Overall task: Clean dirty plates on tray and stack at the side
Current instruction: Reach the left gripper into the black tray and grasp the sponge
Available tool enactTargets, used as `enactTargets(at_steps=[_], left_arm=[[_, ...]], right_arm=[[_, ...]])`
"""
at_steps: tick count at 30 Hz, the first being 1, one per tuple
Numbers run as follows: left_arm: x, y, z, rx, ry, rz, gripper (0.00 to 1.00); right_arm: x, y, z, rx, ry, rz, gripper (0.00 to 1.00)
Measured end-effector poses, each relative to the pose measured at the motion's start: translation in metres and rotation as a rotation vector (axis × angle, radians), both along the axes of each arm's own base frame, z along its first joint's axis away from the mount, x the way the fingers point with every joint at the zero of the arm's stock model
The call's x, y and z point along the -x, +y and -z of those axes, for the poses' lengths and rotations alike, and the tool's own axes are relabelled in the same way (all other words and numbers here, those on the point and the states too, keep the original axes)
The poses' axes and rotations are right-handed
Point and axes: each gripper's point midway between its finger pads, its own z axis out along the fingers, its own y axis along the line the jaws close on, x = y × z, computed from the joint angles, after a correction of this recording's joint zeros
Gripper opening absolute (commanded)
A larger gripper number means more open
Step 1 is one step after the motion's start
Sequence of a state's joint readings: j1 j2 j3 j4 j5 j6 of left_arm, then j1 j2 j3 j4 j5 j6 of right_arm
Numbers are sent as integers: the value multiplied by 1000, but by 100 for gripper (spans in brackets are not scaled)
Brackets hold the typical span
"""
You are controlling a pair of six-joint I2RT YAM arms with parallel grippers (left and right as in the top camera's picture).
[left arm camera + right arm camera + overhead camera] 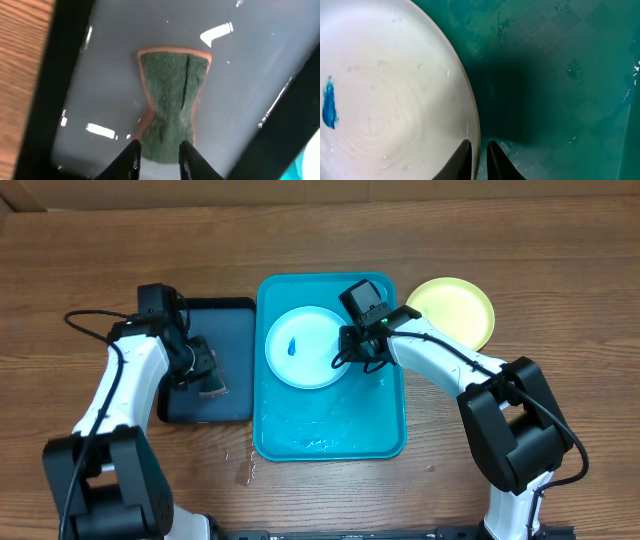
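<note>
A round plate (305,345) with a white centre and a blue smudge (291,346) lies in the turquoise tray (330,420). My right gripper (352,360) is slightly open around its right rim. In the right wrist view the fingers (478,150) straddle the rim of the plate (385,90) over the wet tray floor (560,75). A yellow-green plate (455,310) lies on the table to the right of the tray. My left gripper (203,368) is open just over the near end of a green sponge (172,100).
The sponge lies in a black tray (225,320) left of the turquoise tray; its wet floor (110,75) shows in the left wrist view. Water is spilled on the wooden table at the turquoise tray's front left corner (245,465).
</note>
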State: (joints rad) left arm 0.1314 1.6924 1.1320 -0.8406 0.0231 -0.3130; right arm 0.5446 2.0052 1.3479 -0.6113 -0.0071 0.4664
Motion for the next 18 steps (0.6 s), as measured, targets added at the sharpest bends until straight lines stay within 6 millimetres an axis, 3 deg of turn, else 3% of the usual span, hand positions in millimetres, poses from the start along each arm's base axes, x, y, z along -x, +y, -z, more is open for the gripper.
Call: enactTargets(at_steps=[13,15,16,17,18], left_arm=[[-8,-8,35,53,42,44,27],[-8,-9,40,58,52,48,20],[-8,-9,41,58,55,52,9],[-8,-9,42,59,56,57,4],[-9,-10,43,60,56,64,4]], right_arm=[[-1,1,-1,-4,-6,1,14],[-1,1,-1,-4,-5,1,14],[-1,1,-1,-4,-6,1,14],[-1,1,-1,-4,-6,1,14],[-1,1,-1,-4,-6,1,14]])
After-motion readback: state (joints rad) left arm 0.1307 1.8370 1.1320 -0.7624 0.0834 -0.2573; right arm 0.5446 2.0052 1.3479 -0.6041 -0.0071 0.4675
